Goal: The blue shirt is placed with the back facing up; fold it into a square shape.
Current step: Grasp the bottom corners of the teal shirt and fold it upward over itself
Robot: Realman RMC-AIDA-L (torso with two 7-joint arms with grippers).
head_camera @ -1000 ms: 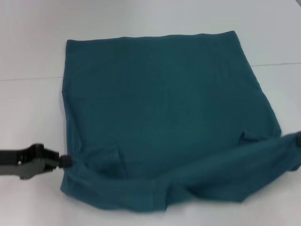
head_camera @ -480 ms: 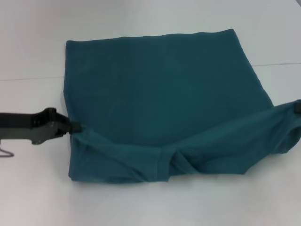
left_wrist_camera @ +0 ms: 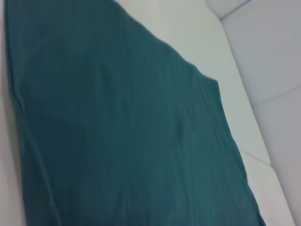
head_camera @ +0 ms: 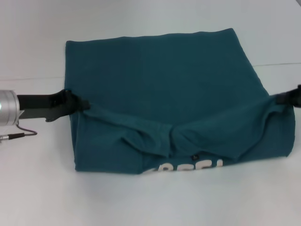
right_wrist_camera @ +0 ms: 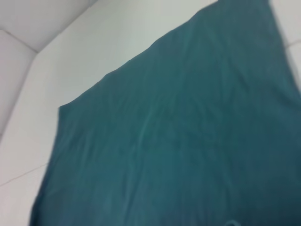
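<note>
The blue shirt [head_camera: 160, 89] lies on the white table, its near part lifted and folding toward the far side. Pale lettering [head_camera: 188, 168] shows on the turned-up underside near the front. My left gripper [head_camera: 80, 103] is shut on the shirt's left near corner. At the right edge of the head view my right gripper [head_camera: 289, 99] is shut on the right near corner. Between them the held edge sags in loose folds. Both wrist views show only flat teal fabric [left_wrist_camera: 117, 132] [right_wrist_camera: 188, 141] and table, no fingers.
The white table [head_camera: 37, 188] surrounds the shirt, with a seam line running across it at the back. A thin grey cable [head_camera: 19, 134] hangs below my left arm's silver wrist section.
Both grippers have moved toward the far side with the shirt's near edge. The fold has rolled over further, and the pale lettering now shows at the front.
</note>
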